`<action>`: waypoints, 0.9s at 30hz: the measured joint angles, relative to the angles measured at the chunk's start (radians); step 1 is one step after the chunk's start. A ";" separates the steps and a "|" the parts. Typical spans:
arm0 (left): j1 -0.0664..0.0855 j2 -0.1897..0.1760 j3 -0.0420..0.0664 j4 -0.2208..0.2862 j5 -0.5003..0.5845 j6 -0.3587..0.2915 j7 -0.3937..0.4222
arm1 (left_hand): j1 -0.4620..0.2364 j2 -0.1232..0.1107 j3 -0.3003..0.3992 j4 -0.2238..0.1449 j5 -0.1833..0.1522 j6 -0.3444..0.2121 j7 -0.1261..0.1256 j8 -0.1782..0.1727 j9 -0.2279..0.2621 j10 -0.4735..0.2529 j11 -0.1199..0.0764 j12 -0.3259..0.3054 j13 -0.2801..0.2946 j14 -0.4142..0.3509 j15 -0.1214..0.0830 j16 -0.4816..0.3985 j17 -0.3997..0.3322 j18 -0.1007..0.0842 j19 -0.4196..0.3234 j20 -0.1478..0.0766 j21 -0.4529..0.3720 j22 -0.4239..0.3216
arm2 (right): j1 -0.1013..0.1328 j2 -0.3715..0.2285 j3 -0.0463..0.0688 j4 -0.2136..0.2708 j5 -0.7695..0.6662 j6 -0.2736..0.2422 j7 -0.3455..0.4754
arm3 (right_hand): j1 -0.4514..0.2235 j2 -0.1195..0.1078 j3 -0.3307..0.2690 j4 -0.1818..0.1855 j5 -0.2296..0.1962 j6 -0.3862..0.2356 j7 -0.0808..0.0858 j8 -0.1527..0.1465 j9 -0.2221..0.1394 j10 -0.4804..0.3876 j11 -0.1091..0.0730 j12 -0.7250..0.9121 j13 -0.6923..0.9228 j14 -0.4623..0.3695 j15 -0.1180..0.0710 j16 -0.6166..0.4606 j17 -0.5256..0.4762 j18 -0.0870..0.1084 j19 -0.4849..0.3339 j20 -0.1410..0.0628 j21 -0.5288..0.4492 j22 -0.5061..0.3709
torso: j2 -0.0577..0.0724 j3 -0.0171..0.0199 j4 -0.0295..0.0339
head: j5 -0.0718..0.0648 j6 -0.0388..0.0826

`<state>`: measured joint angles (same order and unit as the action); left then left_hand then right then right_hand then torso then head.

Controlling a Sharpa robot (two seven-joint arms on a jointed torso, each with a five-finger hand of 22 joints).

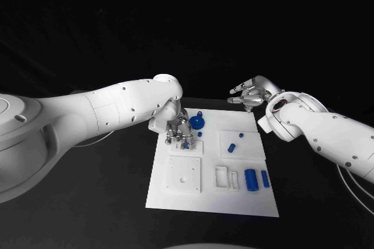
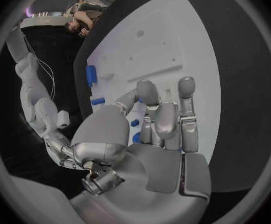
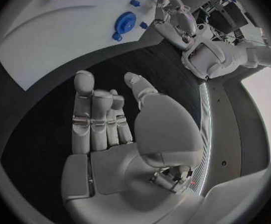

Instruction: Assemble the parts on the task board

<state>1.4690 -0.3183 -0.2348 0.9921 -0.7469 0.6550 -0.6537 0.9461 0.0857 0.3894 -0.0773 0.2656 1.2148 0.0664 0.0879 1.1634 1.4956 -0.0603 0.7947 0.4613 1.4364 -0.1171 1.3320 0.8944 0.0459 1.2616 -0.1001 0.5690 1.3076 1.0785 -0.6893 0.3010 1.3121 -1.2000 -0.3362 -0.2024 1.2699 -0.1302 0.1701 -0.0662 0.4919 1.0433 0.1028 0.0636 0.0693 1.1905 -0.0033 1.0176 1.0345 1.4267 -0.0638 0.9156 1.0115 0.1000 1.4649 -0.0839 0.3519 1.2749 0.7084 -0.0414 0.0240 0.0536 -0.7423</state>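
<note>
White task board (image 1: 234, 203) lies mid-table, small blue parts scattered on it, a blue round gear-like piece (image 1: 196, 120) near its far edge. Left hand (image 1: 179, 133) reaches down, seemingly pinching a small blue peg to seat it; right hand (image 1: 249, 94) waits off-board, fingers spread, empty

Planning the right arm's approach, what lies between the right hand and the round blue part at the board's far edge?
In the head view, between the right hand and the round blue part lie only bare black table and a strip of white task board.
</note>
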 measured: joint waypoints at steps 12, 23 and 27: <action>-0.002 0.005 0.000 -0.017 0.032 0.023 -0.011 | 0.014 0.047 -0.035 0.043 -0.115 0.000 0.000 0.000 -0.005 0.000 0.000 0.000 0.005 0.000 0.000 0.000 0.002 0.000 0.000 0.000 0.000 0.000 | 0.000 0.000 0.000 0.000 0.000 0.000 0.000 | 0.000 0.000 0.006 -0.006 0.000 0.003 0.003 0.000 0.000 0.000 0.000 0.000 0.000 0.000 0.000 0.000 0.000 0.000 0.000 0.000 0.000 0.000 | 0.000 -0.0007 -0.0001 | -0.002 0.000; -0.003 0.003 -0.001 -0.017 0.047 0.028 -0.013 | 0.014 0.060 -0.042 0.049 -0.139 0.000 0.000 0.000 -0.006 0.000 0.000 0.000 0.006 0.000 0.000 0.000 0.002 0.000 0.004 0.004 0.000 0.000 | 0.000 -0.001 0.000 0.000 0.000 0.000 0.000 | 0.000 0.000 0.006 -0.006 0.000 0.003 0.003 0.000 0.000 0.000 0.000 0.000 0.000 0.000 0.000 0.000 0.000 0.000 0.000 0.000 -0.004 0.000 | 0.000 -0.0011 0.0000 | -0.002 0.001; -0.003 0.002 -0.001 -0.017 0.048 0.027 -0.012 | 0.014 0.060 -0.043 0.050 -0.139 0.000 0.000 0.000 -0.006 0.000 0.000 0.000 0.006 0.000 0.000 0.000 0.003 0.000 0.004 0.004 0.000 0.000 | 0.000 -0.001 0.000 0.000 0.000 0.000 0.000 | 0.000 0.000 0.008 -0.008 0.005 0.003 0.003 0.000 0.000 0.000 0.000 0.000 0.000 0.000 0.000 0.000 0.000 0.000 0.000 0.000 -0.004 0.001 | 0.000 -0.0011 -0.0002 | -0.002 0.002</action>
<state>1.4662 -0.3165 -0.2353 0.9747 -0.6992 0.6822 -0.6659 0.9603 0.1459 0.3462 -0.0275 0.1265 1.2148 0.0665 0.0880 1.1576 1.4956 -0.0603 0.7947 0.4674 1.4365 -0.1166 1.3320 0.8974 0.0461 1.2653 -0.0964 0.5690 1.3074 1.0784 -0.6902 0.3010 1.3121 -1.2002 -0.3361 -0.2024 1.2700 -0.1303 0.1785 -0.0746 0.4971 1.0464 0.1056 0.0636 0.0693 1.1905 -0.0033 1.0176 1.0345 1.4267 -0.0638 0.9156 1.0114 0.1000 1.4649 -0.0839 0.3482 1.2756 0.7089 -0.0425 0.0238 0.0511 -0.7401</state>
